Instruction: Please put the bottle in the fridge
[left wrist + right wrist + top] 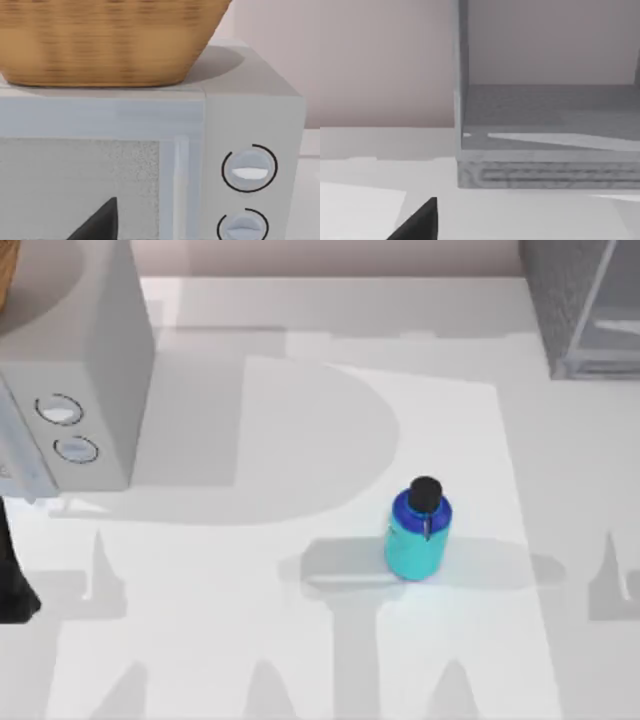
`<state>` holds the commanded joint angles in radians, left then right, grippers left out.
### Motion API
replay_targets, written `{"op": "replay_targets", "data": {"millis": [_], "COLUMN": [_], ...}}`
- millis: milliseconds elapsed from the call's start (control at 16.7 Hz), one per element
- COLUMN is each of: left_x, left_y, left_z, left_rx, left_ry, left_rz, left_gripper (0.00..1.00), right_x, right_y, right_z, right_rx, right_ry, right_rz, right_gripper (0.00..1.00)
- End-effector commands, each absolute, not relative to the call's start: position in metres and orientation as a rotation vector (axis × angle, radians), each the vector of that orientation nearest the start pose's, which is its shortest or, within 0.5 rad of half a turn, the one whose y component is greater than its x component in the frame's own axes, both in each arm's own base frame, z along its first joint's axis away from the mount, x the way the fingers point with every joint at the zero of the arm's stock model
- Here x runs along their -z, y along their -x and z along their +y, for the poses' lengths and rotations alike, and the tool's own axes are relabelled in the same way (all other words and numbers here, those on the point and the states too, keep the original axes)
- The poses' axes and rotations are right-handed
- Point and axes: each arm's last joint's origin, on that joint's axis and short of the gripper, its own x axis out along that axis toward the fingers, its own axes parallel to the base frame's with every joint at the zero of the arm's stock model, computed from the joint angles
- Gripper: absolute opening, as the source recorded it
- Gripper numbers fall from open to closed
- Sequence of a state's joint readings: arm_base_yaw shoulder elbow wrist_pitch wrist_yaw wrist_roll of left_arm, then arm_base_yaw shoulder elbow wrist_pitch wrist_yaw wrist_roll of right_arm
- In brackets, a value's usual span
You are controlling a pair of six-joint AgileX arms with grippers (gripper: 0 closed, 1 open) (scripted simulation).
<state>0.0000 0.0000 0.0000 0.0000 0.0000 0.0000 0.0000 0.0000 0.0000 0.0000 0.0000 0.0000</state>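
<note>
The bottle (419, 531) stands upright on the table (300, 640), black cap up, blue shoulder under it, teal body below, with its shadow stretching out to both sides. Nothing touches it, and no gripper is anywhere near it.

Take the bottle as the marker. The fridge (585, 305) sits well away from it, up at the far right corner of the table, dark speckled cabinet with a pale framed glassy panel. In the right wrist view the fridge (545, 135) fills the space ahead, its pale frame edge upright and the speckled base resting on the table (380, 155).

Also well apart from the bottle, on the far left, is the light grey box (70, 390) with two round dials (68, 430) on its face. The left wrist view looks straight at that box (150, 150), the dials (248, 172) one above the other, and a woven basket (105, 40) resting on its top.

The left gripper (97, 222) shows as one dark finger tip in front of the box's face; whether its jaws are apart or closed, I cannot tell. The right gripper (417, 222) shows the same way, one dark tip above the table short of the fridge; its jaws I cannot tell either. Neither holds the bottle.
</note>
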Motion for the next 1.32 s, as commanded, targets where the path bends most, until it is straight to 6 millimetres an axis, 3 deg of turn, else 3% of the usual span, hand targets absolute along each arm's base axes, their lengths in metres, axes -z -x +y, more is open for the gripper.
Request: {"op": "replay_targets", "data": {"millis": [420, 780, 1020, 1320], "left_x": [-0.160, -0.160, -0.160, -0.160], "left_y": [-0.106, -0.106, -0.106, -0.106], "left_z": [-0.001, -0.001, -0.001, -0.001], "left_rx": [0.000, 0.000, 0.000, 0.000], "left_ry": [0.000, 0.000, 0.000, 0.000], "left_rz": [0.000, 0.000, 0.000, 0.000], "left_gripper": [1.00, 1.00, 1.00, 1.00], "right_x": [-0.167, -0.168, -0.151, -0.112], "right_y": [-0.115, -0.148, -0.175, -0.194], "right_z": [0.006, 0.029, 0.053, 0.086], "right_rx": [-0.085, -0.276, -0.422, -0.598], "right_ry": [0.003, 0.022, 0.040, 0.061], "right_rz": [-0.009, 0.033, 0.079, 0.134], "right_gripper": [1.00, 1.00, 1.00, 1.00]}}
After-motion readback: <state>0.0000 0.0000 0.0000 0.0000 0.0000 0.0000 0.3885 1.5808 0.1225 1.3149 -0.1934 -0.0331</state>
